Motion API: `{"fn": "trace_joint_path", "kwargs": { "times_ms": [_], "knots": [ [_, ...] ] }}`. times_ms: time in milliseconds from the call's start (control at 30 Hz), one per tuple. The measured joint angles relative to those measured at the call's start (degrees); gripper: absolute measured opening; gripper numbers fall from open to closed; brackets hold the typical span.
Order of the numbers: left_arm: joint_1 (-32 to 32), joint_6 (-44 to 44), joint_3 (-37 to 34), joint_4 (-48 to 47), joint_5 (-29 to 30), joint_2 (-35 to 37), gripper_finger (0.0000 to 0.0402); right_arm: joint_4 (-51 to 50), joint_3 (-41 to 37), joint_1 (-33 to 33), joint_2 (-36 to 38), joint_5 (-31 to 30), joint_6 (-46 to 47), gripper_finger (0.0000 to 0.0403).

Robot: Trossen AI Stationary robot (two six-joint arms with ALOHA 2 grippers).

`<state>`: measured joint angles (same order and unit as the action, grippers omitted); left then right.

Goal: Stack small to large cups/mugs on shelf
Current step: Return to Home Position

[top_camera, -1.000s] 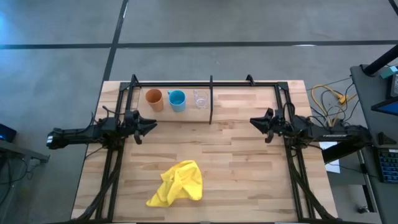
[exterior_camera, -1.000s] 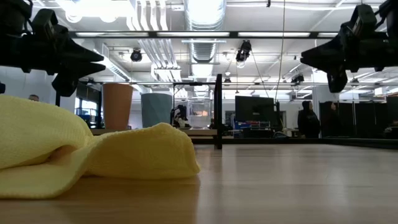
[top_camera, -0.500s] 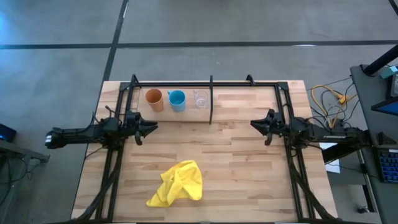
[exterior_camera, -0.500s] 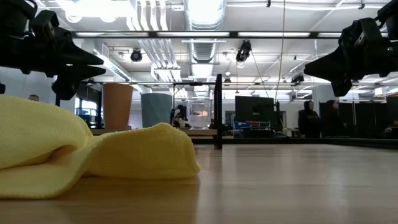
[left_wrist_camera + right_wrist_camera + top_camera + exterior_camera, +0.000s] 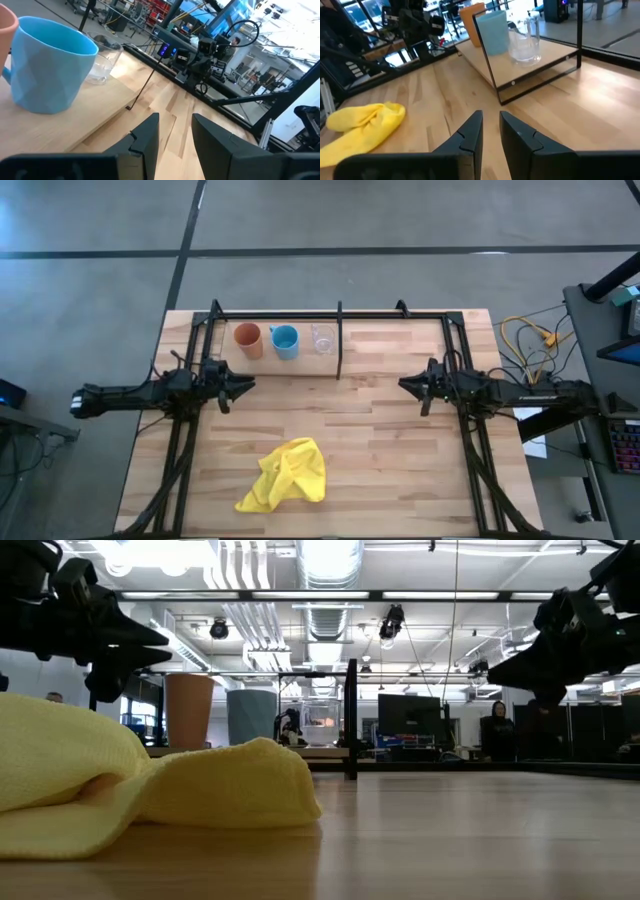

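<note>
Along the shelf (image 5: 390,345) three cups stand upright in a row: the orange tumbler (image 5: 247,339), the blue mug (image 5: 285,341) and the clear glass cup (image 5: 322,339), the glass nearest the black divider (image 5: 340,340). My left gripper (image 5: 248,383) hovers in front of the tumbler, off the shelf's near edge, fingers a narrow gap apart. My right gripper (image 5: 403,385) hovers over the bare table, well right of the shelf, pointing toward the table's left, fingers also slightly apart. The right wrist view shows the tumbler (image 5: 472,17), mug (image 5: 494,32) and glass (image 5: 525,40) past the divider's rods.
A crumpled yellow cloth (image 5: 287,475) lies on the tabletop toward the near edge, left of centre, and fills the low view's left side (image 5: 130,790). Bare butcher-block surface (image 5: 390,450) stretches between the two arms. The shelf's right half holds the clear glass cup.
My right gripper has sunk a little and shifted slightly toward the table's near edge. The cups and the cloth have stayed where they were.
</note>
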<state>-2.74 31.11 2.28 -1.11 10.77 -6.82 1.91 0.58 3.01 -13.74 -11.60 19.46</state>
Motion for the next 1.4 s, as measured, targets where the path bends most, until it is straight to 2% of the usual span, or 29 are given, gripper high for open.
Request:
{"fn": "trace_joint_path", "kwargs": {
  "times_ms": [767, 900, 1400],
  "knots": [
    [0.00, -0.02, 0.02, 0.11, -0.04, -2.55, 0.0102, 0.04, 0.00, -0.63, -0.96, -0.19, 0.02, 0.0059],
    [-0.01, -0.02, 0.02, 0.13, -0.05, -2.53, 0.0102, 0.10, 0.00, -2.43, 0.11, -0.24, 0.00, 0.0059],
    [-0.02, -0.02, 0.02, 0.18, -0.07, -2.51, 0.0102, 0.02, 0.02, -2.51, 3.24, -0.31, 0.02, 0.0059]
  ]
}}
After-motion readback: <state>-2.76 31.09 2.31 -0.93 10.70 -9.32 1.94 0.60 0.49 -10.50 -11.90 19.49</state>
